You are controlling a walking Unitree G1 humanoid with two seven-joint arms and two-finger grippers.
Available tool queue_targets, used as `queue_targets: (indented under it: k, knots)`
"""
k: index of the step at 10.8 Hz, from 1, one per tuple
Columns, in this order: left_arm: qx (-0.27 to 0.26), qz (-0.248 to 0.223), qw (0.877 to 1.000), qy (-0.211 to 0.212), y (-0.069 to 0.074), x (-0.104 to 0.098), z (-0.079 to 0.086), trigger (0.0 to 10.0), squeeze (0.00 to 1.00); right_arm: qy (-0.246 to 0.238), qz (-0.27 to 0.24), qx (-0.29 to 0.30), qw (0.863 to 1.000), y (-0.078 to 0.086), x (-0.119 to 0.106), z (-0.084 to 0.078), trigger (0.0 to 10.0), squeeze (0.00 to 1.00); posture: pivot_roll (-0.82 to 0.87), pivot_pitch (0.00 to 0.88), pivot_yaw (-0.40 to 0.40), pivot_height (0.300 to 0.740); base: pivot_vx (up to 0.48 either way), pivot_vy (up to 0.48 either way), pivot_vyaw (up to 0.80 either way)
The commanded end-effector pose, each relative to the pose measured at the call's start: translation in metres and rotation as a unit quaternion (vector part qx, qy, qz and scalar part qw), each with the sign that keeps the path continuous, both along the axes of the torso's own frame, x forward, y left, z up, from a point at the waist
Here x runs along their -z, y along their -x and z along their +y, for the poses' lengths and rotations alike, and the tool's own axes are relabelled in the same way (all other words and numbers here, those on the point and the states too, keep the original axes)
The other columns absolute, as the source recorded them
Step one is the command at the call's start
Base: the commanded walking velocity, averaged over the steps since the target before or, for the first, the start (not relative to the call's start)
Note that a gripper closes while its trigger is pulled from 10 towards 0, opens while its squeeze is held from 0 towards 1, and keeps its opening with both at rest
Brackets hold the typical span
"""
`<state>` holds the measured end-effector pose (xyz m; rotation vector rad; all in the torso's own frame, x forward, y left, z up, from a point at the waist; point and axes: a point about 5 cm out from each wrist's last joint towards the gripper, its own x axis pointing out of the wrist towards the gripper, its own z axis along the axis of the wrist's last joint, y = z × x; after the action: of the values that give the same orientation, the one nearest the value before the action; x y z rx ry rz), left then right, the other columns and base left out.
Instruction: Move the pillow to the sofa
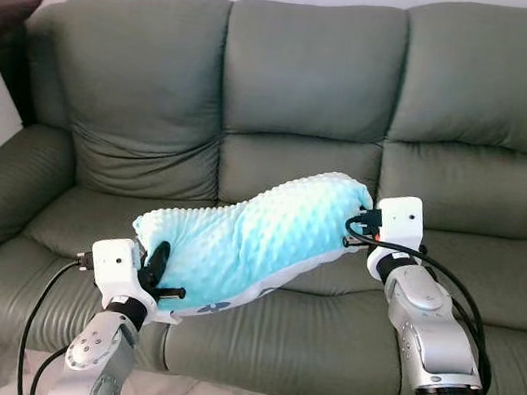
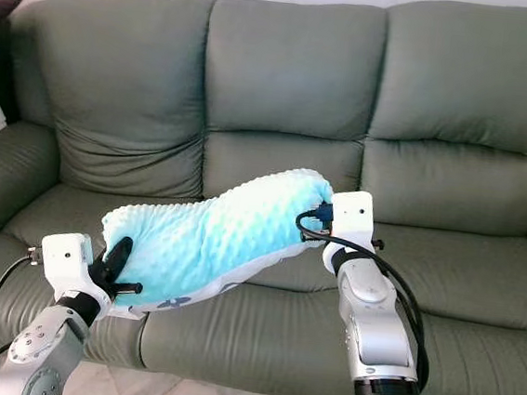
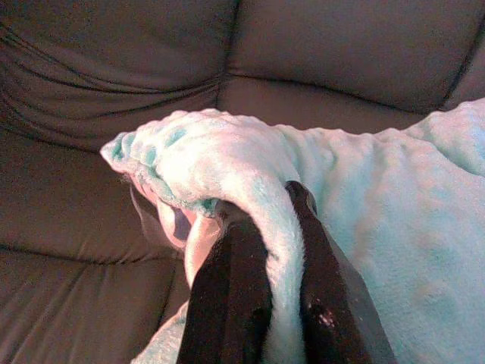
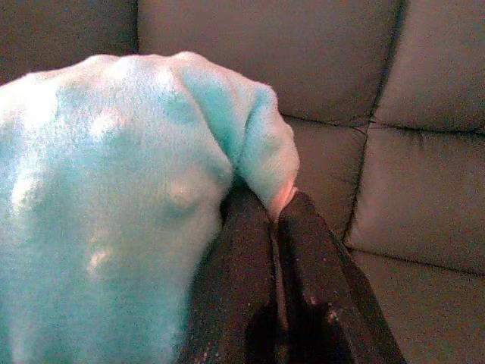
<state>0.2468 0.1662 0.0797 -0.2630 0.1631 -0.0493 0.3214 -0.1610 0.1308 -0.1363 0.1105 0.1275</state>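
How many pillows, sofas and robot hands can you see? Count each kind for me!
Pillow: 1, light blue and bumpy
Sofa: 1, grey-green
Robot hands: 2, left hand and right hand, both pinching the pillow
Total: 4

The sofa (image 1: 310,99) was viewed frontally and downward by both head eyes; close behind each gripper's fingers, the pillow (image 3: 394,197) was framed by wrist cameras, sofa cushions shared beyond the fingertips.
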Motion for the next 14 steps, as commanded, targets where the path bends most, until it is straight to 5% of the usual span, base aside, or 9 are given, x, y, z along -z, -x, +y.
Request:
queue_targets:
  k: [1, 8, 14]
  knots:
    - [-0.004, -0.017, 1.0, -0.001, 0.0, -0.006, 0.004, 10.0, 0.0, 0.0, -0.009, -0.002, 1.0, -0.002, -0.006, 0.002, 10.0, 0.0, -0.25, 0.005, 0.068, 0.74, 0.0, 0.0, 0.0]
    - [0.008, -0.015, 1.0, 0.004, 0.0, -0.005, 0.0, 10.0, 0.0, 0.004, -0.008, -0.002, 1.0, -0.002, -0.005, 0.002, 10.0, 0.0, -0.26, 0.007, 0.068, 0.74, 0.402, 0.0, 0.0]
    - [0.015, 0.003, 1.0, 0.009, 0.0, 0.001, -0.007, 10.0, 0.0, 0.007, -0.003, -0.006, 1.0, -0.002, -0.004, 0.004, 10.0, 0.0, -0.26, 0.004, 0.066, 0.74, 0.0, 0.0, 0.0]
